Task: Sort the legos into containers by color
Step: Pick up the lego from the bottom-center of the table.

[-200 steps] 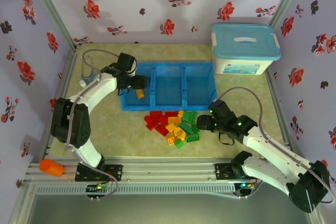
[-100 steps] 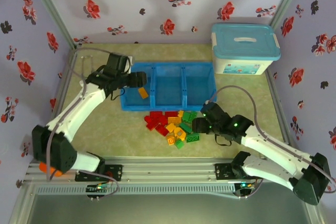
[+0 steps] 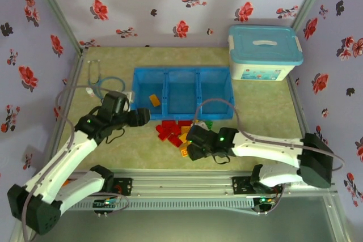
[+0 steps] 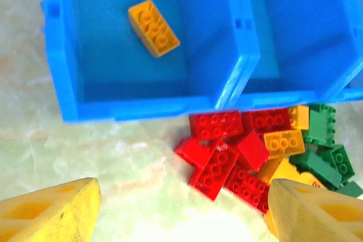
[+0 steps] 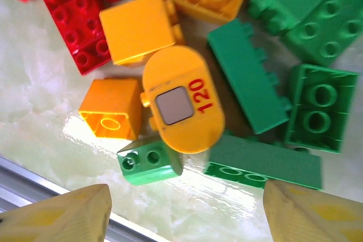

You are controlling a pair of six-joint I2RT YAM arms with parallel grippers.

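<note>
The blue tray (image 3: 165, 92) of three compartments lies mid-table; one orange brick (image 3: 153, 100) rests in its left compartment (image 4: 142, 107). Red, orange and green legos (image 3: 173, 130) are heaped just in front of the tray. My left gripper (image 3: 142, 117) hovers open left of the heap, nothing between its fingers (image 4: 48, 211); red bricks (image 4: 218, 165) lie ahead of it. My right gripper (image 3: 191, 143) hangs open over the heap's near edge. Just ahead of its jaws, not between them, lie a small green brick (image 5: 148, 162), a rounded orange piece marked 120 (image 5: 184, 100) and a flat green brick (image 5: 264, 162).
A white storage box with a light-blue lid (image 3: 265, 52) stands at the back right. A stethoscope lies at the back left. The metal rail (image 3: 181, 188) runs along the near edge, close below the right gripper (image 5: 184, 219).
My left gripper pulled back from the tray's left compartment toward the near left, leaving the orange brick inside. My right gripper swung left over the near side of the heap.
</note>
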